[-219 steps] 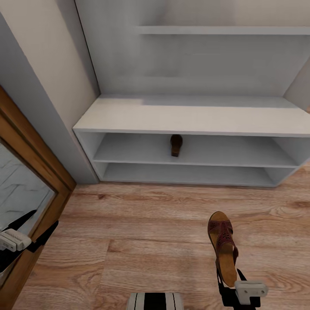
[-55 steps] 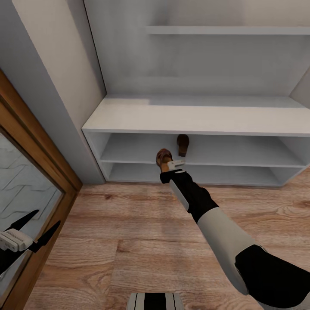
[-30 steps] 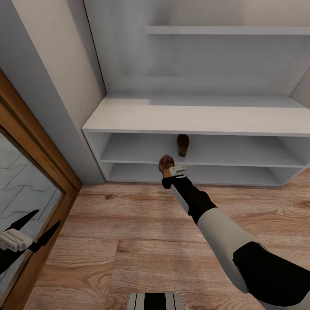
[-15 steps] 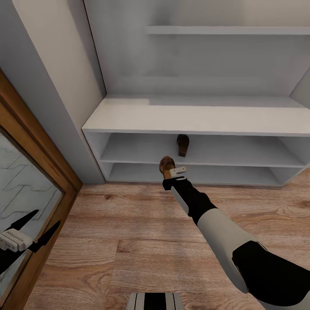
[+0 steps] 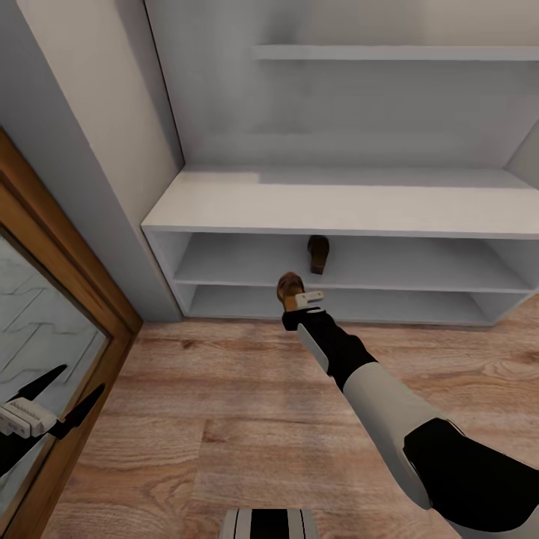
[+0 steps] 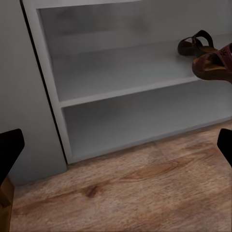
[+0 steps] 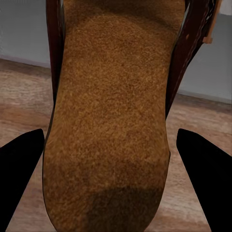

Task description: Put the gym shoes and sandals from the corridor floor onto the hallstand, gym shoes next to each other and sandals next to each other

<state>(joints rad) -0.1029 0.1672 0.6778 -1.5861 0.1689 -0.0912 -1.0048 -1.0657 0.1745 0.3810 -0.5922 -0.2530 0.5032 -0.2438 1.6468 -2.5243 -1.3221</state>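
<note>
Sandals are what the head camera finds at the hallstand, a wide white-grey unit with a thick flat top, two shallow tiers, a tall back panel and a high shelf. One dark brown sandal sits on the upper tier, near the middle and well back. The right arm reaches out to the front lip of that tier, and the right gripper carries the second sandal, its tan footbed and brown strap poking forward at the shelf edge, just beside and in front of the shelved one. The left gripper hangs low by a wood-framed mirror, fingers spread with nothing between them, over the wood-grain corridor floor.

Left wrist camera: both sandals appear side by side, the shelved sandal with its curved strap standing up, the held sandal nearer the edge of the tier, showing a perforated maroon-brown strap.

Right wrist camera: the held sandal's tan suede-like footbed lies between the two black fingers, with dark leather straps running along both sides. Whether the fingers actually press on it cannot be made out.
</note>
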